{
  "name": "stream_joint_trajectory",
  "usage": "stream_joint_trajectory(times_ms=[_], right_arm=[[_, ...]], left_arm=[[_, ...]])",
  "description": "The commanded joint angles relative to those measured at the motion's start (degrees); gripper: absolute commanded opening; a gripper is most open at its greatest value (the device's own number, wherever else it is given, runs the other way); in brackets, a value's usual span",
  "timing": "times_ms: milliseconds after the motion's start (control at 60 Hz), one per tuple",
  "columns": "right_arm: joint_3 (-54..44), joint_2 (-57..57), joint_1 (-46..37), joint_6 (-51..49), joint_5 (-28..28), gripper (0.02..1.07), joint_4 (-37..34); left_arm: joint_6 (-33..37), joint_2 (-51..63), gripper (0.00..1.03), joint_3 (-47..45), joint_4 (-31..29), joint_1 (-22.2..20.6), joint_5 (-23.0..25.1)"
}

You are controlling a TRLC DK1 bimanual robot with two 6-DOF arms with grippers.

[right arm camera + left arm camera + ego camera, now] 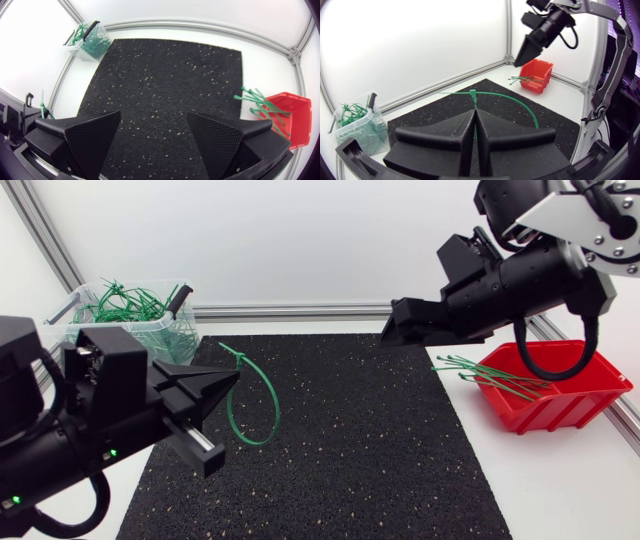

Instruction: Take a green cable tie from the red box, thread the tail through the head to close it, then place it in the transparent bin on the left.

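Holding arm: the matte black left gripper has its two wedge fingers pressed together on a strap of a thin green plastic cable tie. In the left wrist view the green band runs down into the seam between the fingers.
Tie's shape: closed into a loop. The strap passes through the small head, and a short tail sticks out past it.
Tie's place: in the air over the left part of the black speckled rubber mat, hanging ahead of the fingertips and not touching the mat.
Clear plastic bin: at the far left corner of the white table, beyond the left gripper and apart from it, holding a tangle of green ties.
Right arm: the matte black right gripper is spread wide with nothing between its fingers. It is raised above the mat's far right edge.
Red plastic box: on the table just right of the mat, below the right arm. A bundle of loose straight green cable ties lies in it, their ends poking out over the rim toward the mat.
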Motion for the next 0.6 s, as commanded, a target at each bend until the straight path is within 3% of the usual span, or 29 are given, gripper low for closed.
stream_joint_trajectory(times_ms=[0, 183, 383, 517, 583], right_arm=[[-2.76, -3.00, -1.94, -3.62, 3.58, 1.02, 1.16], [-6.28, -10.38, -10.03, -9.34, 7.27, 1.02, 4.32], [-10.14, -17.32, -17.85, -14.08, 7.09, 1.02, 6.96], [-13.83, -24.62, -23.30, -17.60, 6.83, 1.02, 9.77], [-15.42, -27.96, -24.79, -18.74, 6.30, 1.02, 10.56]], left_arm=[[3.03, -1.85, 0.04, 3.67, -1.86, 5.01, 0.33], [7.43, -3.34, 0.04, 6.13, -3.97, 19.52, 3.58], [8.22, 2.02, 0.04, 10.08, -1.16, 41.23, 15.18], [8.48, 7.38, 0.04, 12.63, 3.85, 49.40, 17.38], [8.22, 8.78, 0.04, 12.98, 5.70, 50.63, 17.73]])
